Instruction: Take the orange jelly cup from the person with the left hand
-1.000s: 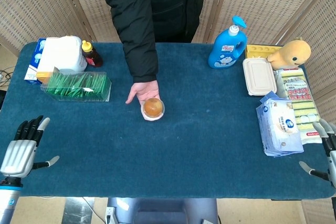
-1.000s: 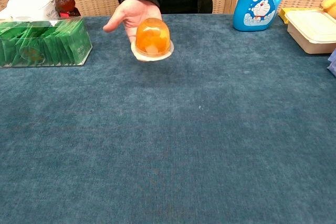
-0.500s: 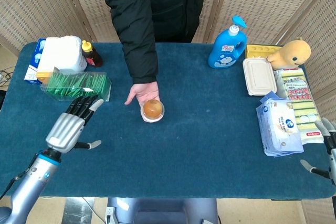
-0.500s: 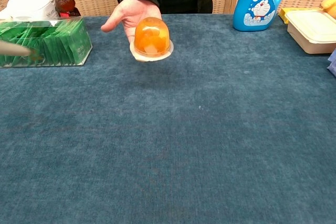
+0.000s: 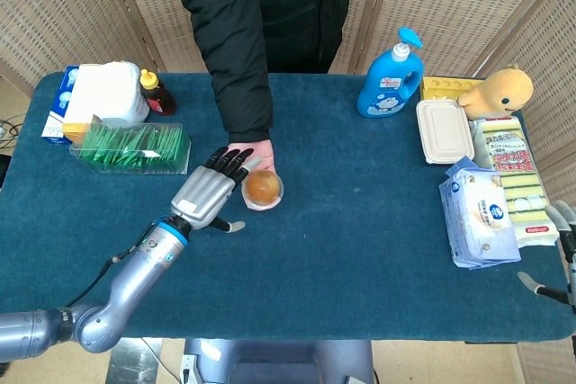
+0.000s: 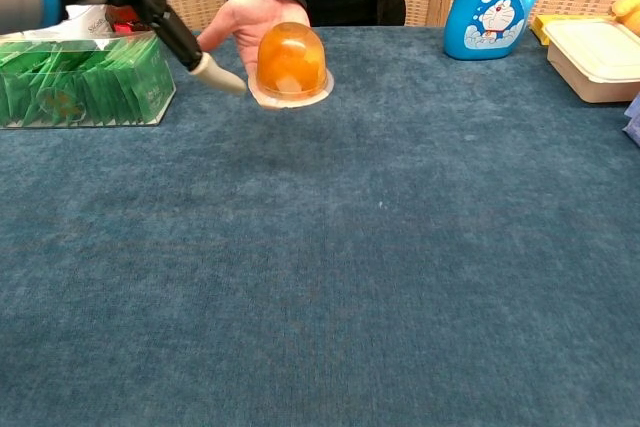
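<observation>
My left hand [image 5: 205,198] is spread wide with nothing in it, fingers [image 5: 227,163] stretched over the person's hand [image 5: 245,155] and the thumb [image 6: 215,73] angled out below, just beside the orange jelly cup [image 5: 263,187]. I cannot tell whether any fingertip touches the cup. It sits dome-up on the person's upturned palm, above the blue table [image 5: 360,222]. Just left of my hand stands a clear box of green packets [image 5: 131,147]. My right hand [image 5: 560,258] shows only at the far right table edge, fingers apart and holding nothing, near a pack of wipes [image 5: 480,213].
</observation>
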